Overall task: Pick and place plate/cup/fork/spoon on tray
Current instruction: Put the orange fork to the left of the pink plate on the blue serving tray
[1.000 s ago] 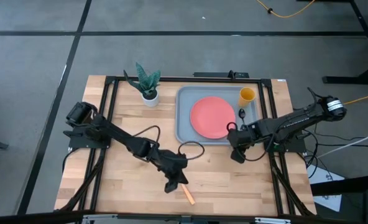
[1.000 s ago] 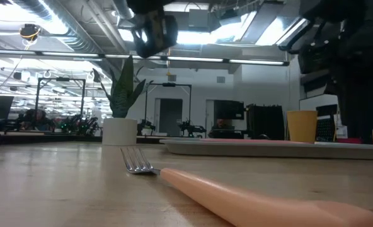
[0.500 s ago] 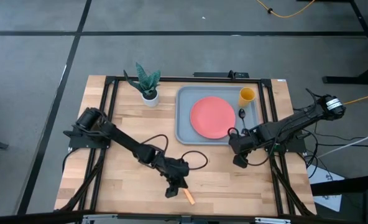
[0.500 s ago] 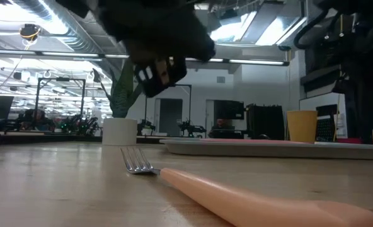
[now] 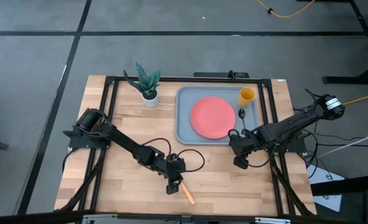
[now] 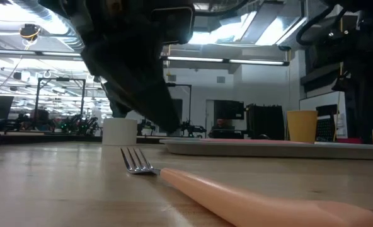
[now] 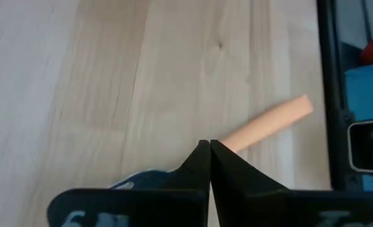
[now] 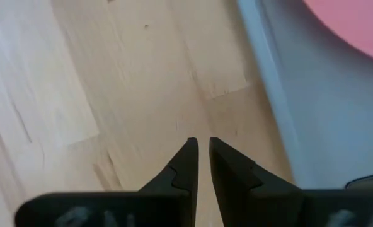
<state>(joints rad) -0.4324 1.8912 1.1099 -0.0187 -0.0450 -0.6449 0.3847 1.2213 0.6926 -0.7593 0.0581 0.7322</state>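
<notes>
The fork (image 6: 237,198) lies nearest in the low view, tan handle toward the camera, tines pointing away, flat on the table (image 5: 122,186). Over the last second the left gripper (image 5: 171,188) has dropped almost straight down; it now hangs right over the fork's tine end, its dark bulk filling the upper part of the low view. Its fingers are pressed together with no gap — the wrist view shows the handle (image 7: 268,124) just beyond the tips, not between them. So the fork is not yet held; my judgement is that the fingers must part before they can close on it.

Farther off, the right gripper (image 5: 239,163) has shifted only slightly and waits above bare wood just beside the tray's near edge. Its fingers are nearly together, a thin slit left between them, holding nothing.

Beyond it the tray (image 5: 184,134) already carries the plate (image 5: 210,117), the cup (image 5: 247,95) at the far corner and the spoon (image 5: 242,114) between plate and rim — the fork looks to be the last piece. A potted plant (image 5: 148,84) stands beside the tray's far corner.

No brand, label or writing is readable anywhere.
</notes>
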